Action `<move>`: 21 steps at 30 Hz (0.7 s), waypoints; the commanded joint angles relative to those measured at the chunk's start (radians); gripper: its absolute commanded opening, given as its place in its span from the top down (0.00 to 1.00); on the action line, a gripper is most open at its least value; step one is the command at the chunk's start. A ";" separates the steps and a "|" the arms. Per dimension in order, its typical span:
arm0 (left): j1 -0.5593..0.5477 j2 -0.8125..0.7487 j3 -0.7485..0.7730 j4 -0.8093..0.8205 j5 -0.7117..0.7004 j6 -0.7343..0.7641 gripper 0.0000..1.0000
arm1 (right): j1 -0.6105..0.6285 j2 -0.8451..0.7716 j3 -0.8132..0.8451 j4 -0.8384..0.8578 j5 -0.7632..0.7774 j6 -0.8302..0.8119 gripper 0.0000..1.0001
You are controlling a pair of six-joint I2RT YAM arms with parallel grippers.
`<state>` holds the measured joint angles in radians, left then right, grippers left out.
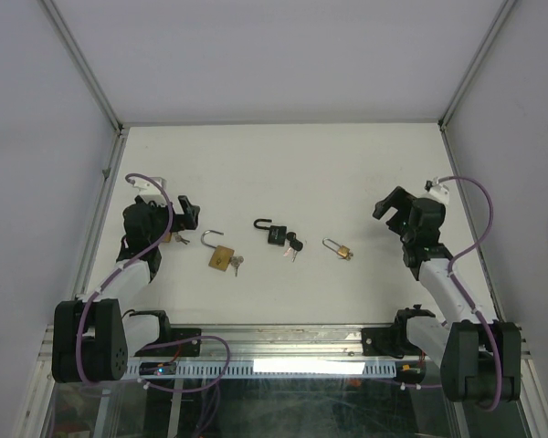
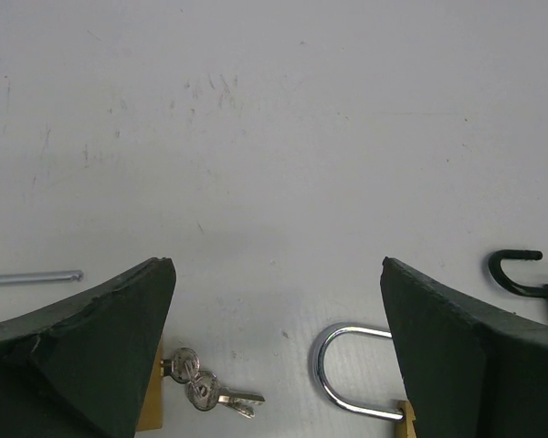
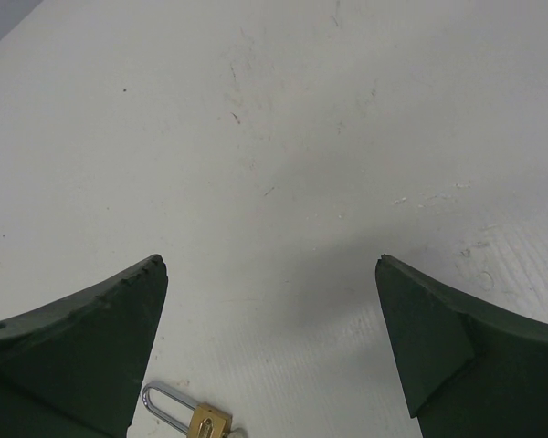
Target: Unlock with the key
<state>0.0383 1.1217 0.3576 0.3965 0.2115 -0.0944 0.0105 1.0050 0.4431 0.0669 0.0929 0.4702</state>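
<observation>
Standing wide open and gripping nothing, the left end effector (image 1: 184, 212) hangs over the left part of the white bench (image 1: 283, 164). Its fingers (image 2: 100, 356) point toward the far side. Seen from its wrist, a key ring (image 2: 205, 391) lies just beside the left finger, blades pointing right. The ring touches a brass body (image 2: 151, 406) that the finger mostly hides, so I cannot tell how that piece lies.

Just to the right is the brass padlock (image 1: 219, 258), flat on the bench. Its long axis runs near to far with a slight tilt, and its silver shackle (image 2: 352, 365) is turned toward the far side. A key bunch (image 1: 236, 265) lies against the right side of its body.

Nearer the middle of the bench lies the black padlock (image 1: 274, 234). Its shackle stands open like a hook, pointing far and left. The black-headed keys (image 1: 294, 245) lie against its right side.

The right end effector (image 1: 391, 210) is spread just as wide and is just as empty, over the right part of the bench and well apart from the left one. The thing nearest to it is the small brass padlock (image 1: 340, 248). Its long axis runs roughly left to right, shackle to the left and body to the right. In the right wrist view it shows at the bottom edge, close to the left finger (image 3: 82, 356).
</observation>
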 commanded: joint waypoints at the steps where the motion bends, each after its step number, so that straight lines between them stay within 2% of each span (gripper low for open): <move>1: -0.005 -0.035 0.003 0.038 0.060 0.012 0.01 | -0.006 -0.033 -0.001 0.092 -0.033 -0.040 0.00; 5: -0.005 -0.053 0.010 0.040 0.104 0.036 0.01 | -0.007 -0.065 -0.018 0.116 -0.062 -0.072 0.00; 8: -0.005 -0.090 0.029 -0.013 0.285 0.112 0.01 | -0.007 -0.110 -0.041 0.148 -0.122 -0.113 0.00; 10: -0.005 -0.114 0.017 -0.020 0.342 0.139 0.01 | -0.007 -0.143 -0.070 0.189 -0.190 -0.141 0.00; 12: -0.006 -0.131 0.001 -0.018 0.285 0.134 0.01 | -0.009 -0.184 -0.091 0.204 -0.174 -0.139 0.00; 14: -0.006 -0.157 0.015 -0.043 0.134 0.062 0.01 | -0.023 -0.247 -0.116 0.215 -0.123 -0.113 0.00; 16: -0.006 -0.183 0.039 -0.103 0.020 0.014 0.01 | -0.048 -0.307 -0.158 0.262 -0.151 -0.097 0.00; 18: -0.006 -0.196 0.044 -0.143 -0.004 0.011 0.01 | -0.058 -0.341 -0.179 0.275 -0.193 -0.097 0.00; 21: -0.005 -0.186 0.031 -0.168 -0.004 -0.001 0.01 | -0.064 -0.354 -0.179 0.228 -0.179 -0.104 0.00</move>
<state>0.0383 0.9443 0.3603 0.2752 0.2794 -0.0547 -0.0425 0.6708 0.2646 0.2428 -0.0650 0.3729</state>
